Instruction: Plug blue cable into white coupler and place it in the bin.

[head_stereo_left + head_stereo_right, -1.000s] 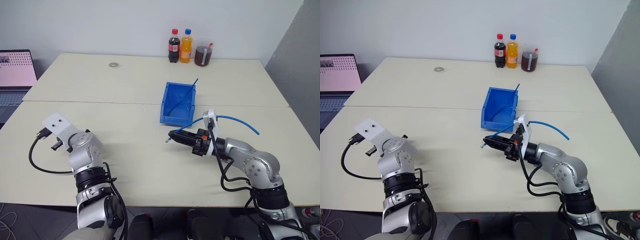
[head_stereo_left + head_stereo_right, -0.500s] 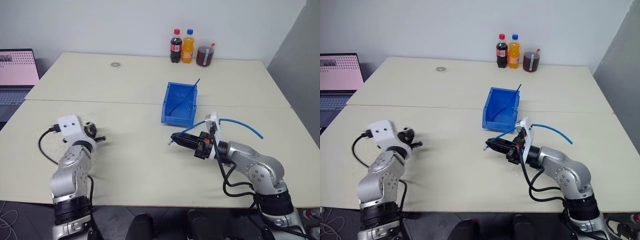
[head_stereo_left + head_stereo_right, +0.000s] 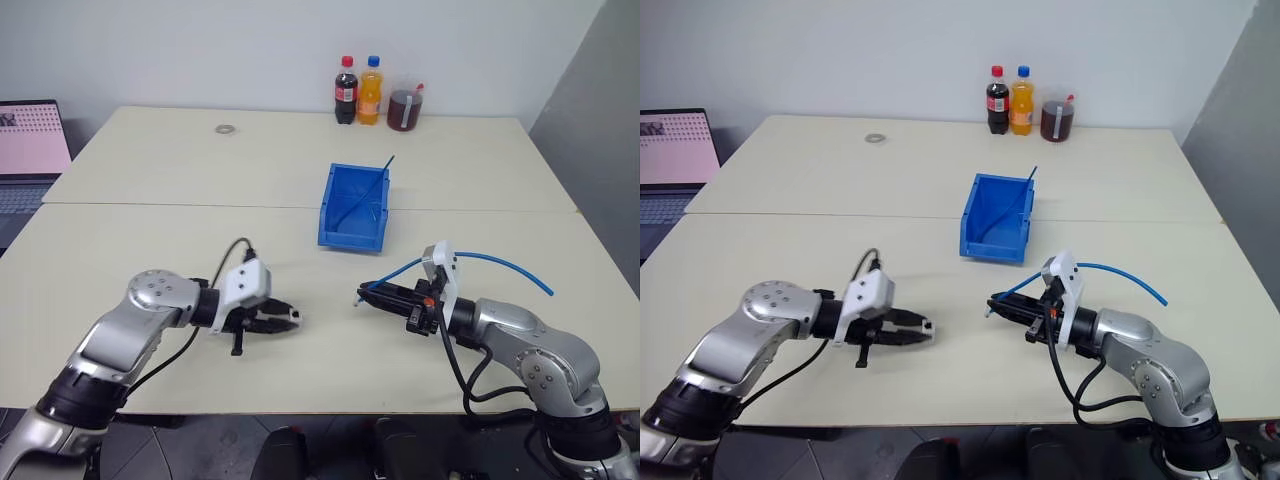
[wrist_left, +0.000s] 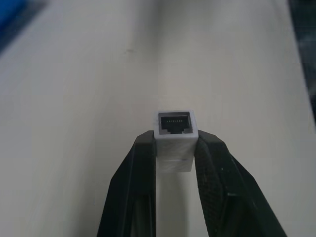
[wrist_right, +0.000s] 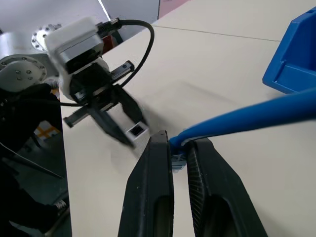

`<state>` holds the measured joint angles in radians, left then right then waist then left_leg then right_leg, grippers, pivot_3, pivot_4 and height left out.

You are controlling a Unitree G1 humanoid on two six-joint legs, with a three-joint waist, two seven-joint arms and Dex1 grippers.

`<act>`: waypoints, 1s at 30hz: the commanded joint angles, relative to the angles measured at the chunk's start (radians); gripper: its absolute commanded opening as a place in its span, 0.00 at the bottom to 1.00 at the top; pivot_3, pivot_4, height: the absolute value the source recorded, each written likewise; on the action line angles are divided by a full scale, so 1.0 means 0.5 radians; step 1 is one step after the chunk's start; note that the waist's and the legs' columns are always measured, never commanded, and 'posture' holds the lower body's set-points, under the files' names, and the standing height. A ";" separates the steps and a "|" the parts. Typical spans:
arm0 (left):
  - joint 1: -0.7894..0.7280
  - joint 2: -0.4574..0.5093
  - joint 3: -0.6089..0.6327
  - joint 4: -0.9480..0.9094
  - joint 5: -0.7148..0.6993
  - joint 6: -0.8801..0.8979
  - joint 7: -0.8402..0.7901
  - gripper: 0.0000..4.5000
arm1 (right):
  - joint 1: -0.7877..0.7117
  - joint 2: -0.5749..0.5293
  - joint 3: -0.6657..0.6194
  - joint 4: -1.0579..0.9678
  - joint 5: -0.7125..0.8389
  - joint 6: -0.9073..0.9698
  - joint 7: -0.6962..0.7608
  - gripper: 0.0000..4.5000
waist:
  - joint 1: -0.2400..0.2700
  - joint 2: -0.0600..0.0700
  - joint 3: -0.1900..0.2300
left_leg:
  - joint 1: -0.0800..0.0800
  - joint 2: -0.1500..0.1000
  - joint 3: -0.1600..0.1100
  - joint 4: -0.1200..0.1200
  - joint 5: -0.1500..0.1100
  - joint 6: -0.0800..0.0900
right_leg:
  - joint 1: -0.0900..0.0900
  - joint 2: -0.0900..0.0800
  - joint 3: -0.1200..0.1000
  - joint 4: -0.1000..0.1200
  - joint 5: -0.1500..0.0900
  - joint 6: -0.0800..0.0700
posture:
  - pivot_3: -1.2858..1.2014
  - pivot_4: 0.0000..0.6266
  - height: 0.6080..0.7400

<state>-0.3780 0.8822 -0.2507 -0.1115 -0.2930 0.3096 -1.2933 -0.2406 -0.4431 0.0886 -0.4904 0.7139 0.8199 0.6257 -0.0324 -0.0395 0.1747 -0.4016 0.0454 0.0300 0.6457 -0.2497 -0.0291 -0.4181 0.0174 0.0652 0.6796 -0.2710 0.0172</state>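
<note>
Left eye view: left claw faces right claw, level.

At the left edge of the left eye view, a laptop is cut off, with only part of its screen and keyboard showing. In the left wrist view, the back of the white coupler is hidden between the black fingers, and a blue shape in the upper left corner is too blurred to name. In the right wrist view, the plug on the blue cable is mostly covered by the fingers, and the bin is cut by the right edge.
</note>
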 commanded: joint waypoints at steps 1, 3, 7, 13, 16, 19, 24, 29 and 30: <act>-0.187 -0.052 -0.146 0.163 0.165 -0.246 -0.192 0.17 | -0.001 -0.009 0.057 -0.135 -0.078 -0.099 -0.004 0.02 | 0.001 0.000 0.000 | 0.000 0.000 0.000 0.000 0.000 0.000 | 0.000 0.001 0.000 0.000 0.000 0.000 | 0.52 0.24 1.00; -0.245 -0.090 -0.198 0.241 0.222 -0.314 -0.240 0.17 | -0.010 -0.005 0.086 -0.147 -0.124 -0.131 -0.008 0.02 | 0.001 0.000 0.000 | -0.001 -0.001 0.001 0.001 0.000 0.000 | -0.001 0.002 0.000 0.000 0.000 0.000 | 0.52 0.24 1.00; -0.279 -0.158 -0.259 0.330 0.308 -0.408 -0.276 0.17 | -0.034 0.000 0.158 -0.130 -0.222 -0.207 0.001 0.02 | -0.002 0.000 0.000 | -0.003 -0.001 0.002 0.001 0.000 0.000 | -0.003 0.002 0.001 0.000 0.000 0.000 | 0.52 0.24 1.00; -0.291 -0.243 -0.279 0.305 0.371 -0.332 -0.267 0.17 | -0.117 0.052 0.312 -0.018 -0.358 -0.315 0.058 0.02 | 0.004 -0.001 -0.001 | -0.002 0.000 0.000 0.003 0.000 0.001 | -0.001 0.002 0.001 0.001 0.000 0.001 | 0.52 0.24 1.00; -0.289 -0.253 -0.287 0.314 0.410 -0.327 -0.265 0.17 | -0.158 0.093 0.384 0.050 -0.412 -0.356 0.085 0.02 | 0.006 -0.001 -0.001 | -0.002 0.000 0.000 0.004 0.000 0.001 | -0.001 0.001 0.001 0.001 0.001 0.002 | 0.52 0.24 1.00; -0.272 -0.256 -0.285 0.306 0.423 -0.314 -0.273 0.17 | -0.165 0.143 0.458 0.110 -0.474 -0.413 0.096 0.02 | 0.007 -0.001 -0.002 | -0.002 0.000 -0.001 0.004 0.000 0.001 | 0.000 0.001 0.000 0.001 0.001 0.002 | 0.52 0.24 1.00; -0.245 -0.243 -0.282 0.282 0.423 -0.305 -0.283 0.17 | -0.120 0.194 0.568 0.157 -0.599 -0.530 0.103 0.02 | 0.007 -0.001 -0.002 | -0.001 0.000 -0.001 0.004 0.000 0.001 | 0.001 0.001 0.000 0.001 0.001 0.002 | 0.52 0.24 1.00; -0.212 -0.233 -0.279 0.233 0.419 -0.285 -0.289 0.17 | -0.083 0.233 0.654 0.228 -0.751 -0.677 0.091 0.02 | 0.005 -0.001 -0.003 | 0.000 0.000 -0.001 0.005 0.000 0.001 | 0.002 0.001 0.000 0.002 0.001 0.002 | 0.52 0.24 1.00; -0.212 -0.234 -0.279 0.231 0.420 -0.282 -0.291 0.17 | -0.083 0.241 0.658 0.241 -0.764 -0.690 0.090 0.02 | 0.005 -0.001 -0.003 | 0.000 0.000 -0.001 0.005 0.000 0.001 | 0.002 0.001 0.000 0.002 0.001 0.002 | 0.52 0.24 1.00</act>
<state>-0.5079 0.7618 -0.3564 0.0195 -0.1031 0.1570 -1.4280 -0.2843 -0.3325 0.4186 -0.3629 0.3466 0.5132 0.6708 -0.0298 -0.0400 0.1734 -0.4018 0.0457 0.0295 0.6480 -0.2497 -0.0287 -0.4172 0.0177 0.0651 0.6805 -0.2707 0.0180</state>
